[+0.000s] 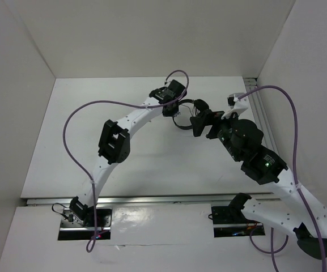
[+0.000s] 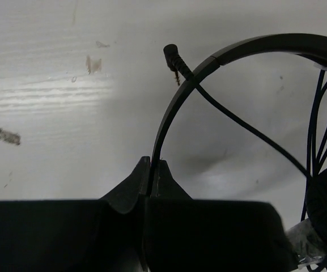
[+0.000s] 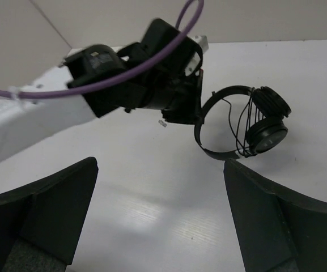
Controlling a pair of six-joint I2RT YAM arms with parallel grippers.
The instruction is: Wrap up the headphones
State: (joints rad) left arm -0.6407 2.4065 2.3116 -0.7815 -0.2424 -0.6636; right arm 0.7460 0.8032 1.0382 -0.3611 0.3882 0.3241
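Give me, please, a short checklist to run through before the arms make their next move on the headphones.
1. Left pincer shut on the headband: ok, the band is clamped between its fingers.
2. Right pincer open and empty: ok.
3. Cord looped across the ear cups: ok, several turns show in the right wrist view.
4. Cord fully wound: not ok, a loose length crosses the headband.
5. Plug tucked in: not ok, it sticks out free beside the headband.
6. Headphones lifted off the table: cannot tell.
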